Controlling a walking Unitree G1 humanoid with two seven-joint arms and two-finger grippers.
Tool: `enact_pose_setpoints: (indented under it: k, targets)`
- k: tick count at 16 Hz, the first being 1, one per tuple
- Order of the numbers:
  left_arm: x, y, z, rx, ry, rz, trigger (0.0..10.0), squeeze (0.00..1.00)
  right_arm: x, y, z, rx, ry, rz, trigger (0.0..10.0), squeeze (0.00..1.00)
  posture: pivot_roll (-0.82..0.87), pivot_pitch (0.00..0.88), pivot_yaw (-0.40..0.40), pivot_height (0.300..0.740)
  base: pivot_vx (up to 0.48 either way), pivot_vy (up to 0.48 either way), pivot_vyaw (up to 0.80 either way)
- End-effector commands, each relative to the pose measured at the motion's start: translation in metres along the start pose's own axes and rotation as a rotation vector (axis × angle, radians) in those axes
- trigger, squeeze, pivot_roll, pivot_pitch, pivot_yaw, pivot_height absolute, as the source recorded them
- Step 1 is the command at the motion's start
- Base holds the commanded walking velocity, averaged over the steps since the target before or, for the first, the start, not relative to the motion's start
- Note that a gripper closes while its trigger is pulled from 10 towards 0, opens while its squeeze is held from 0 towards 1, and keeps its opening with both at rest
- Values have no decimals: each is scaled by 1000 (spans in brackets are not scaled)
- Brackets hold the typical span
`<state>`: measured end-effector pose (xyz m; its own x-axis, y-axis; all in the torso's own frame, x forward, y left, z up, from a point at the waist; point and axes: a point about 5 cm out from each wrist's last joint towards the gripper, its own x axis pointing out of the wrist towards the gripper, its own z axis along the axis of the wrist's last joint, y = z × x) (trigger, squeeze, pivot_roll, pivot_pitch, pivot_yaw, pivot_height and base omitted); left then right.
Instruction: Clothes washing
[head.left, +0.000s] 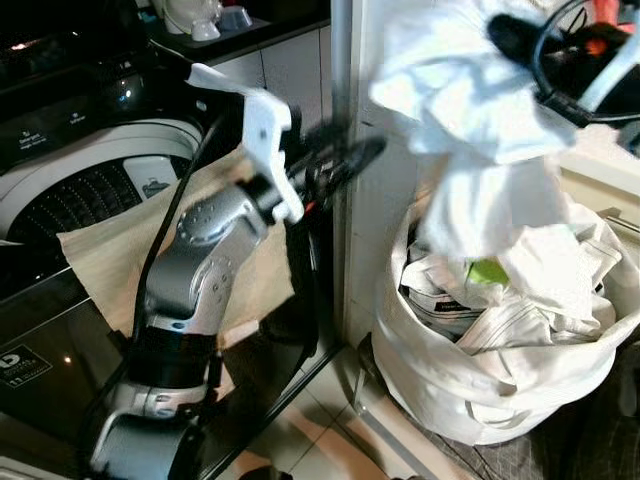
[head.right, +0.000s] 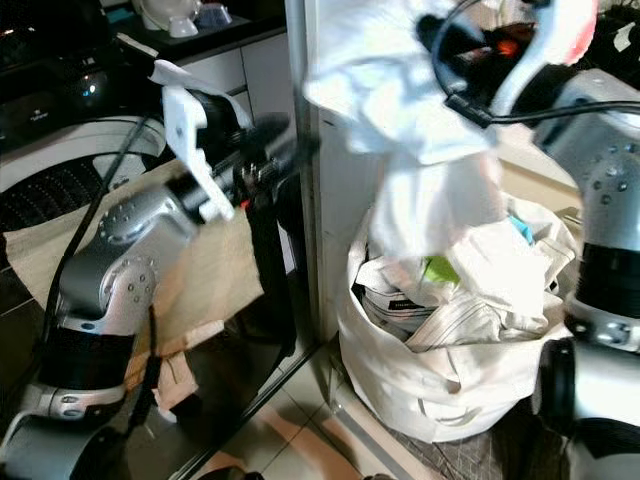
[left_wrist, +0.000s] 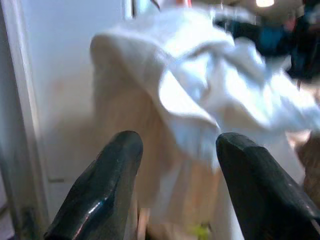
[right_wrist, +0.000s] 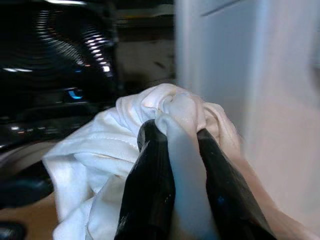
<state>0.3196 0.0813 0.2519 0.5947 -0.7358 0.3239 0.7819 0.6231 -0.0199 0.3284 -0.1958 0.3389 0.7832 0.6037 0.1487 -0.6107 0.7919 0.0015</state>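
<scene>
- The right gripper (right_wrist: 172, 145) pinches a fold of a white garment (head.left: 470, 110) between its two fingers; it holds the garment high, above the laundry bag (head.left: 450, 370).
- The garment hangs down and its lower part touches the clothes in the bag; the bag stands on the floor, just beside a white panel (head.left: 375, 220).
- The left gripper (left_wrist: 175, 185) is spread wide and holds nothing; it points toward the garment.
- A beige cloth (head.left: 110, 250) lies over the washing machine (head.left: 90, 160).

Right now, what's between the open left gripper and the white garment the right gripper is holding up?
Bare air: in the left wrist view the left gripper faces the white garment unobstructed; the right gripper pinches it above the laundry bag.
</scene>
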Motion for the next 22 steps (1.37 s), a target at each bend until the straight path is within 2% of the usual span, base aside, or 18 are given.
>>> enact_pose_setpoints:
  k: [1, 4, 5, 7, 9, 11, 12, 13, 14, 15, 17, 22]
  targets:
    - [3, 1, 11, 4, -43, 17, 10000, 1000, 7, 15, 0, -2, 7, 67, 0, 0, -51, 0, 46, 740, 0, 0, 0]
    - [9, -5, 13, -24, -69, 0, 10000, 1000, 22, 40, -11, 45, 34, 163, 0, 0, -47, 0, 42, 740, 0, 0, 0]
    - [10, -9, 14, -59, -81, -17, 10000, 1000, 25, 50, -13, 64, 41, 206, 0, 0, -43, 0, 38, 740, 0, 0, 0]
    - [11, -13, 12, -72, -74, -36, 10000, 1000, 27, 55, -13, 77, 38, 229, 0, 0, -44, 0, 40, 740, 0, 0, 0]
    - [12, -23, 8, -105, -56, -105, 10000, 1000, 28, 64, -11, 106, 21, 269, 0, 0, -46, 0, 43, 740, 0, 0, 0]
    - [11, -27, 5, -93, -35, -136, 10000, 1000, 28, 67, -8, 124, 8, 282, 0, 0, -47, 0, 43, 740, 0, 0, 0]
    - [10, -29, 3, -98, -30, -152, 10000, 941, 27, 67, -7, 133, -1, 284, 0, 0, -48, 0, 47, 740, 0, 0, 0]
    - [10, -31, 4, -118, -37, -175, 10000, 0, 26, 66, -5, 141, -11, 283, 0, 0, -49, 0, 49, 740, 0, 0, 0]
    - [9, -32, 4, -129, -39, -185, 7569, 0, 26, 66, -4, 146, -16, 282, 0, 0, -49, 0, 51, 740, 0, 0, 0]
    - [9, -33, 4, -151, -39, -199, 0, 0, 26, 66, -3, 156, -22, 280, 0, 0, -49, 0, 51, 740, 0, 0, 0]
    - [9, -32, 4, -150, -37, -190, 0, 0, 25, 67, -2, 162, -26, 284, 0, 0, -49, 0, 51, 740, 0, 0, 0]
    - [12, -18, 0, -106, -4, -74, 0, 0, 25, 75, 3, 187, -54, 317, 0, 0, -53, 0, 62, 740, 0, 0, 0]
